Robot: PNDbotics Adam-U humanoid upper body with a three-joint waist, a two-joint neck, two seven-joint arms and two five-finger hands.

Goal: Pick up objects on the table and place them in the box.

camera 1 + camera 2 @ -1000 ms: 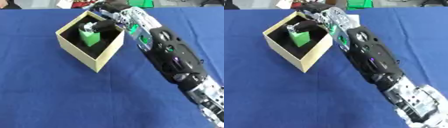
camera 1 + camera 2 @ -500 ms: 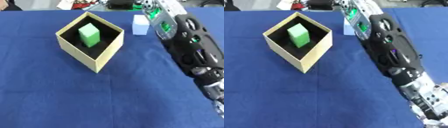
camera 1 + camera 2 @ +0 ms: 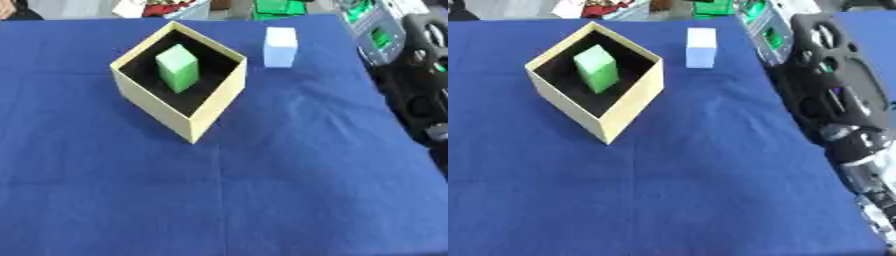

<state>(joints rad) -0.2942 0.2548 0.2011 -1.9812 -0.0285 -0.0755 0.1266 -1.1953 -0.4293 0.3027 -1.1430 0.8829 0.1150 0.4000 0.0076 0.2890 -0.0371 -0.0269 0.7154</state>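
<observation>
Tan cardboard box [image 3: 188,122] with black lining, holding green block [image 3: 178,67] tilted inside. Pale blue-white block [image 3: 280,47] at two o'clock on blue cloth [image 3: 262,190]. Right arm [image 3: 833,100] at three o'clock; hands unseen.

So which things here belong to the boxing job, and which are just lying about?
Job:
- tan square cardboard box
- green block lying inside it
- pale white block standing on the blue cloth beside the box

Lying about:
- red and green clutter past the table's far edge
</observation>
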